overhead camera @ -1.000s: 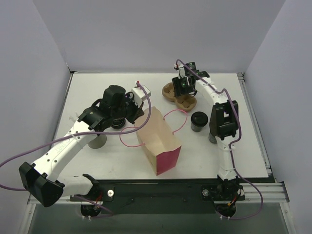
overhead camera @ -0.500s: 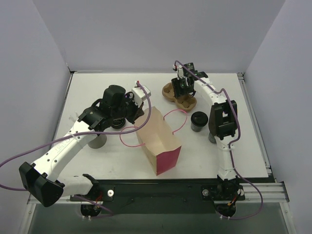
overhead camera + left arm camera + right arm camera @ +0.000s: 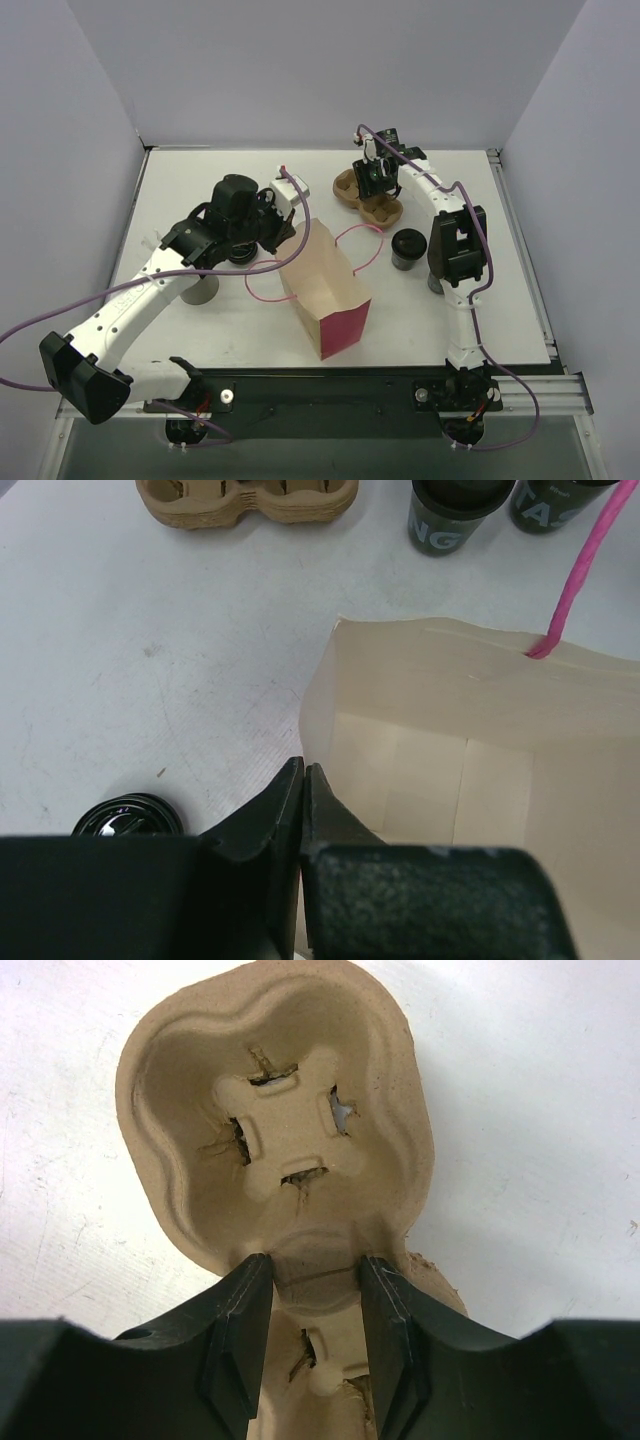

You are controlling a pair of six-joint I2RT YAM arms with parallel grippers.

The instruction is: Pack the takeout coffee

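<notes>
A greyish cup with a black top [image 3: 408, 248], which I take for the takeout coffee, stands right of the paper bag [image 3: 330, 290]; it also shows in the left wrist view [image 3: 450, 515]. The bag stands with its mouth [image 3: 450, 760] open upward by my left gripper [image 3: 290, 230], whose jaws are shut on the bag's rim [image 3: 303, 770]. My right gripper [image 3: 378, 188] is over the brown cup carrier [image 3: 388, 210], its fingers [image 3: 315, 1270] pressed on both sides of the centre ridge of the carrier [image 3: 280, 1090].
A second dark cup [image 3: 560, 500] stands mostly hidden behind the right arm [image 3: 437, 283]. A pale grey lidless cup [image 3: 203, 290] stands under the left arm. A black round lid-like thing [image 3: 128, 817] lies by the left fingers. Pink handles [image 3: 365, 245] loop from the bag.
</notes>
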